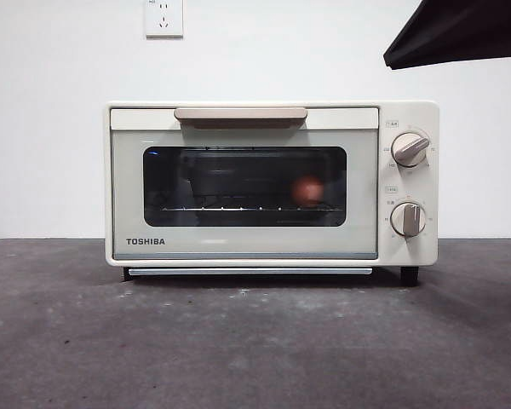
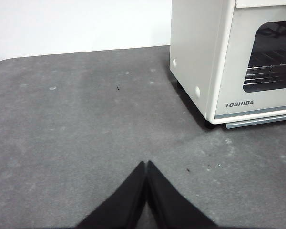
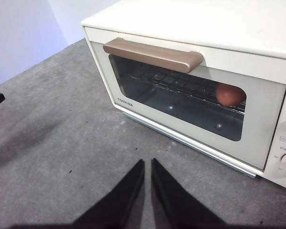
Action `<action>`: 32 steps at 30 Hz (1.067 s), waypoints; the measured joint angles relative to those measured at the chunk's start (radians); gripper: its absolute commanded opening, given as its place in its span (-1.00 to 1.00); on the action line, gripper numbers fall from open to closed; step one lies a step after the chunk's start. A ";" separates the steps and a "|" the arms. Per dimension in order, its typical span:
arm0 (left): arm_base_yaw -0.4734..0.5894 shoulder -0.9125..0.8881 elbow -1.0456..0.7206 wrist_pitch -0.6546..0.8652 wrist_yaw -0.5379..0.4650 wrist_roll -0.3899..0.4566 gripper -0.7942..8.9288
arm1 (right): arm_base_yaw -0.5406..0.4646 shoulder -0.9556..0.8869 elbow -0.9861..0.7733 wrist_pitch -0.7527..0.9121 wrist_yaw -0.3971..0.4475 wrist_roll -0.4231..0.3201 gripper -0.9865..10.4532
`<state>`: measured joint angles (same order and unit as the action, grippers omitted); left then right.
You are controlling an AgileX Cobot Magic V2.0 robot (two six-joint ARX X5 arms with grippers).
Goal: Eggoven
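Note:
The cream TOSHIBA toaster oven [image 1: 247,247] stands in the middle of the table with its door closed. Behind the dark glass the reddish-brown egg [image 1: 307,191] rests on the wire rack, toward the knob side; the right wrist view shows the egg [image 3: 229,95] through the window too. My right gripper [image 3: 148,162] hovers in front of and above the oven door [image 3: 181,126], jaws shut and empty. My left gripper [image 2: 147,163] is shut with nothing in it, over bare table off the oven's left side [image 2: 195,52].
The beige handle [image 1: 240,113] runs along the top of the door, and two knobs [image 1: 409,149] sit on the right panel. A dark arm [image 1: 460,30] shows at the top right corner. The grey table [image 1: 238,349] spreads in front of the oven.

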<state>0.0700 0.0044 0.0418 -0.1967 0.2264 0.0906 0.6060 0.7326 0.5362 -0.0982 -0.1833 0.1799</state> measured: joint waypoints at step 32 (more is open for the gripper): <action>0.000 0.000 0.000 0.000 0.000 0.000 -0.82 | -0.628 -0.550 -0.320 0.083 0.003 -0.173 -0.82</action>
<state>0.0700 0.0044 0.0418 -0.1963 0.2268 0.0906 -0.0216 0.1829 0.2157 -0.0154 -0.1799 0.0067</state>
